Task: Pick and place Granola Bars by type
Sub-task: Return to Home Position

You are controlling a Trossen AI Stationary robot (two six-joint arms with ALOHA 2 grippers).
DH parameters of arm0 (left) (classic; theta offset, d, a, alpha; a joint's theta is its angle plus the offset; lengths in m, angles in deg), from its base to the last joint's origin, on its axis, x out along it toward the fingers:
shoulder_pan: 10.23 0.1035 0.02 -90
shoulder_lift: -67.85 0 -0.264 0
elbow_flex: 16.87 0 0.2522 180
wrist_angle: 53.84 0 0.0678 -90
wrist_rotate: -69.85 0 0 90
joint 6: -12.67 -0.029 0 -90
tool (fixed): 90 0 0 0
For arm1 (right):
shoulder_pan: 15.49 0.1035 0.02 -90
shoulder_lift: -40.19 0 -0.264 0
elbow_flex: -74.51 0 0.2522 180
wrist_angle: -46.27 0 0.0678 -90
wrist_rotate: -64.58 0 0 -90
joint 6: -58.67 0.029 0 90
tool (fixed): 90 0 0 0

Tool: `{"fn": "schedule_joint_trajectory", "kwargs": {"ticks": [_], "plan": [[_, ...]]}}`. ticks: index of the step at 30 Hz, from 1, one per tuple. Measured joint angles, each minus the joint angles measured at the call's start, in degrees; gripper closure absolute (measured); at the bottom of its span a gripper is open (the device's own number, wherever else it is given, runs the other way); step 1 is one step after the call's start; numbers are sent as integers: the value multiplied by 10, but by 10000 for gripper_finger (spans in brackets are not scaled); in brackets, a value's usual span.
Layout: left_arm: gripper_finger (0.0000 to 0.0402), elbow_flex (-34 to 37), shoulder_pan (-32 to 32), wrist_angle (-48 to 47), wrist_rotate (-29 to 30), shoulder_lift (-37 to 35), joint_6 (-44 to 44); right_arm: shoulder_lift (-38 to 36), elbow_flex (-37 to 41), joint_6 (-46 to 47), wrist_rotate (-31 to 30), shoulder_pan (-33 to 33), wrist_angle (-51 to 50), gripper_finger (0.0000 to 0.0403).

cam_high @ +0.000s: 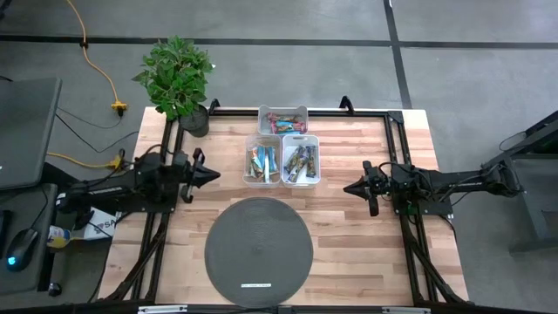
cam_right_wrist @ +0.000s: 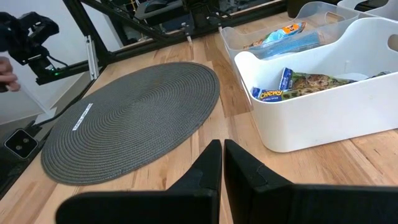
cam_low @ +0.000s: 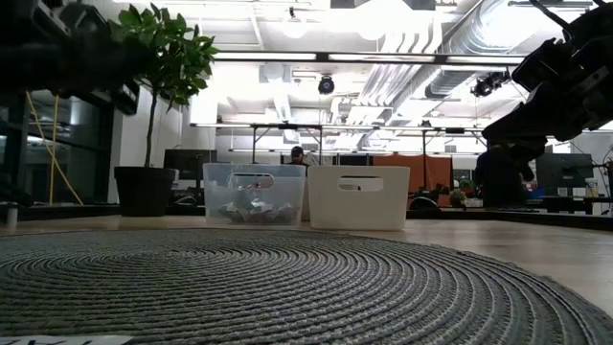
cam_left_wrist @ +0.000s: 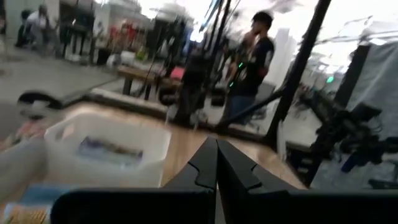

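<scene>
Sorting is looking finished; I am judging the homing step to be in hand, with both arms sitting out at the table's sides.

I am holding my left gripper (cam_high: pixel 214 174) and right gripper (cam_high: pixel 347 187) pinched narrow, fingers almost touching, carrying nothing. The small foil-wrapped granola bars (cam_high: pixel 264 162) are lying in three bins: blue and orange in the near clear plastic bin (cam_low: pixel 230 182), blue and green in the white plastic bin (cam_right_wrist: pixel 323 118), pink in the far clear bin (cam_high: pixel 283 107). Bars in the near pair are pointing roughly at the table's far edge (long axes slightly skewed); the pink ones are lying crosswise. I am seeing none on the round grey woven mat (cam_high: pixel 258 235), so the next move is probably only calling for settling at rest.
</scene>
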Motion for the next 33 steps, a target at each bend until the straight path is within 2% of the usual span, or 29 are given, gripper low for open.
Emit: {"fn": "schedule_joint_trajectory", "kwargs": {"ticks": [4, 13, 33], "plan": [[401, 0, 0, -24, 13, 0, -15, 0, 0, 0, 0, 0, 0, 402], [401, 0, 0, -108, 85, 1, -50, 0, 0, 0, 0, 0, 0, 402], [402, 0, 0, -108, 85, 1, -46, 0, 0, 0, 0, 0, 0, 402]]}}
